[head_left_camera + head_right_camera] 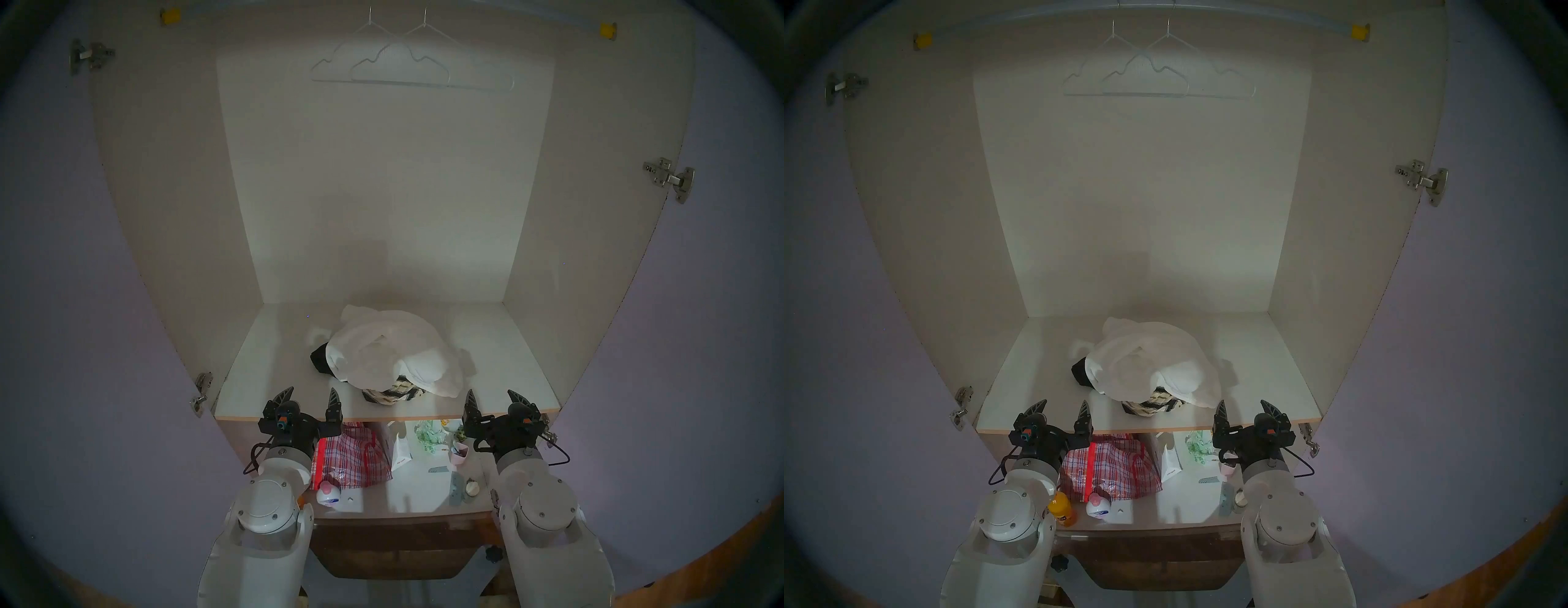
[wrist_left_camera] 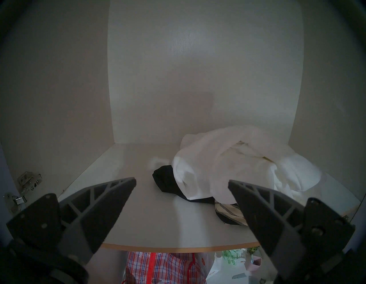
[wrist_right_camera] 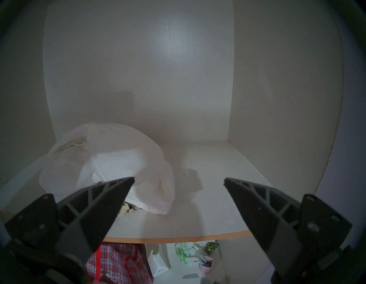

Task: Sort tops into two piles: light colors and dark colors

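Shelf (image 1: 263, 373): landmark. White top (image 1: 382, 352), mid-shelf, heaped over the others. Black top (image 1: 319, 358) protrudes at its left; striped top (image 1: 392, 392) at its front, near shelf edge. Left gripper (image 1: 312, 397) and right gripper (image 1: 494, 399), before shelf edge: jaws wide apart, empty.

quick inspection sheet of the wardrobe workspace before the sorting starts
surface: white shelf, bare either side of one heap
job's things: white top draped over black top and striped top; no separate piles yet
clutter: lower shelf holds red plaid bag, white paper bag, pink cup, bottle
grippers: left gripper and right gripper open, empty, at the shelf's front edge, short of the heap
cables: dark loop by left wrist, another by right wrist
surroundings: two bare hangers on the rail, doors open, hinges exposed
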You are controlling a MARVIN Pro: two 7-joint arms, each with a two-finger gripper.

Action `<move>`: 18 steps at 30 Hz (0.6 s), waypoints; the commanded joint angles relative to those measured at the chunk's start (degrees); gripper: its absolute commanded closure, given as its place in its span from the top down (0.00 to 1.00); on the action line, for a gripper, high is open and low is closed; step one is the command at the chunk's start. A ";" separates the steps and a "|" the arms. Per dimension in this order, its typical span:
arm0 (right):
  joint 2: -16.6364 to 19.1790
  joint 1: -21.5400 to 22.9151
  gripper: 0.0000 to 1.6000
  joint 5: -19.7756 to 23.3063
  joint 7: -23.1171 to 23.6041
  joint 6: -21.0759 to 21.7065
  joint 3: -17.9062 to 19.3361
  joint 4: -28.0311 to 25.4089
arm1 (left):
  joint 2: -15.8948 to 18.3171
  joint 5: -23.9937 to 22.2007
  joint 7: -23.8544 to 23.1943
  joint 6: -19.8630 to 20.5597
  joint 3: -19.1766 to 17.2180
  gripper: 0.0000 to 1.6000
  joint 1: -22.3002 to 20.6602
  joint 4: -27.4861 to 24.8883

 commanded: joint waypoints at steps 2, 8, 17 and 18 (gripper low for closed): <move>3.28 1.53 1.00 2.61 4.33 -1.07 1.58 -1.47 | 0.05 -0.05 -0.16 -0.19 0.08 1.00 -0.35 -1.33; 6.57 2.12 1.00 4.86 9.04 -2.70 2.89 -1.22 | 0.07 -0.07 -0.13 -0.20 0.10 1.00 -0.35 -1.33; 7.73 2.16 1.00 5.82 11.00 -2.49 3.20 -1.22 | 5.69 7.85 -1.24 -1.21 3.91 1.00 -4.98 2.54; 7.72 2.16 1.00 5.87 11.04 -2.54 3.22 -1.21 | 5.82 8.69 -0.95 -1.44 4.48 1.00 -5.97 3.46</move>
